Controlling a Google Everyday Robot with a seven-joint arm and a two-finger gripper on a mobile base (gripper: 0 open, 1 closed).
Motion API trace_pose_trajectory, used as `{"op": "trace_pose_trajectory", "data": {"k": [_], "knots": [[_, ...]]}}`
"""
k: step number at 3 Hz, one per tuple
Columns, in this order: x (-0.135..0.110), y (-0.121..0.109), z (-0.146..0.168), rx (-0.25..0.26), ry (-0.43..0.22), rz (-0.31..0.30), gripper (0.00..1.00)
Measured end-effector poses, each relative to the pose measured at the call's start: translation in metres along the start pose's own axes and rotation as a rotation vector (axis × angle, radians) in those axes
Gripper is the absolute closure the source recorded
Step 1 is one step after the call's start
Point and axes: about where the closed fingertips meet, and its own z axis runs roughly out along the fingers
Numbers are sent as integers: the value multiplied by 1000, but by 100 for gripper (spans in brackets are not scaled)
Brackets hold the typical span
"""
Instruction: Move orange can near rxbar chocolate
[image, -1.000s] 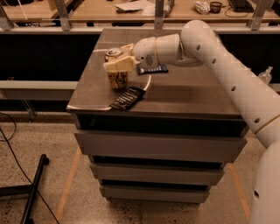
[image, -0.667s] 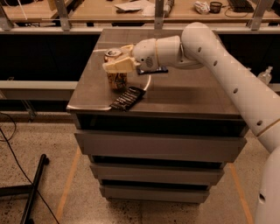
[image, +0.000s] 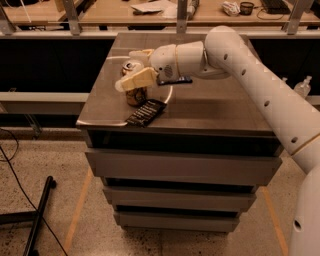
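Little moved, end effector now releasing orange can beside rxbar chocolate

Matt plastic claw rnd metal can

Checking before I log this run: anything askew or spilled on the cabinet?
Nothing spilled. The orange can stands upright at the gripper; the rxbar chocolate lies skewed, close to the cabinet's front edge.
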Motion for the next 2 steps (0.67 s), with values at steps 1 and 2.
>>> {"op": "trace_pose_trajectory", "data": {"k": [1, 2], "knots": [[-1, 0, 0, -2, 0, -1, 0], [-19, 2, -11, -12, 35, -15, 0]]}}
